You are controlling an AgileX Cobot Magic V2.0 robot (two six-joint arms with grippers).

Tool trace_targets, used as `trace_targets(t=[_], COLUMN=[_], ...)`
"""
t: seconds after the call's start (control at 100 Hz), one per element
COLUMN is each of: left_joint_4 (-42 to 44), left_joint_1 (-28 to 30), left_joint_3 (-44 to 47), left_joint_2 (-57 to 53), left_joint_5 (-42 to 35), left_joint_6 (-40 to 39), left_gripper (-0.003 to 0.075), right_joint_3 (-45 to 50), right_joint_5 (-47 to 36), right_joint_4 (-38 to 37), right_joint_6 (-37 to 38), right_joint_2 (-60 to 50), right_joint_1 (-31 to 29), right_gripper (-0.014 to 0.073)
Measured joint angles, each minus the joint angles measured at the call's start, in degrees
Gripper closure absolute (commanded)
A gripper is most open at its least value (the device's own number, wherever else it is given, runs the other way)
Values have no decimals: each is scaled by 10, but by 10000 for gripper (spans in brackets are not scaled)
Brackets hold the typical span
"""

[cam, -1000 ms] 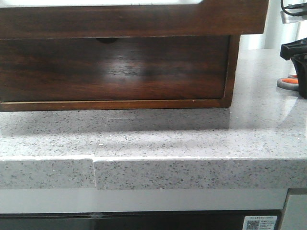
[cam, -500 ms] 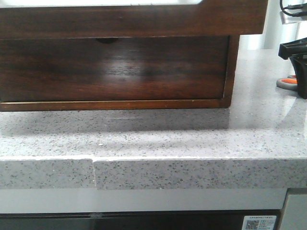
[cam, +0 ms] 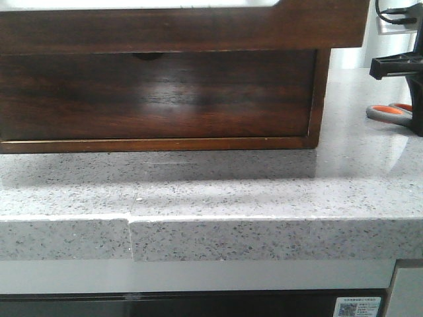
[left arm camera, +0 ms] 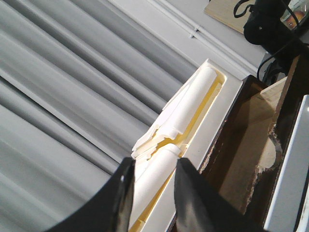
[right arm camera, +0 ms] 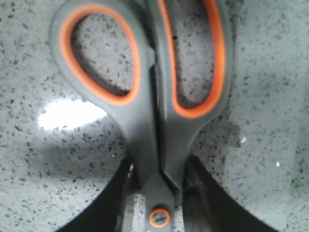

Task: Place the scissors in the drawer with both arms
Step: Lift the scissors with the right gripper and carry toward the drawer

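Observation:
The scissors (cam: 388, 111), with orange loops rimmed in grey, are at the far right of the counter. In the right wrist view my right gripper (right arm camera: 157, 169) is shut on the scissors' (right arm camera: 145, 121) grey neck just above the pivot screw. The loops point away from it. In the front view the right gripper (cam: 416, 105) is cut off by the frame's edge. The drawer (cam: 185, 30) stands pulled out at the top of the cabinet. In the left wrist view my left gripper (left arm camera: 150, 166) is above the cabinet, holding nothing.
Below the drawer is the taller drawer front with a half-round notch (cam: 155, 96). The speckled grey counter (cam: 218, 191) has a front edge near the camera. A grey ribbed wall (left arm camera: 72, 96) lies behind the cabinet.
My right gripper has shifted slightly left in the front view. More of the scissors' handles shows now, and they reach further left. The cabinet and drawer have not moved.

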Motion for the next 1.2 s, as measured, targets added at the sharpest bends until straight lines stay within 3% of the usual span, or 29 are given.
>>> trace_targets(t=[0.37, 0.63, 0.96, 1.2], left_joint_4=[-4, -53, -78, -83], left_joint_1=[0, 0, 0, 0], left_joint_3=[0, 0, 0, 0], left_joint_2=[0, 0, 0, 0], left_joint_5=[0, 2, 3, 3], left_joint_6=[0, 0, 0, 0], left_gripper=[535, 535, 535, 535], right_joint_3=[11, 15, 6, -53], right_joint_5=[24, 11, -45, -43], right_joint_4=[1, 24, 187, 204], right_joint_6=[-1, -11, -191, -279], right_joint_2=[-32, -207, -407, -434], right_joint_1=[0, -1, 1, 68], right_gripper=[662, 662, 662, 662])
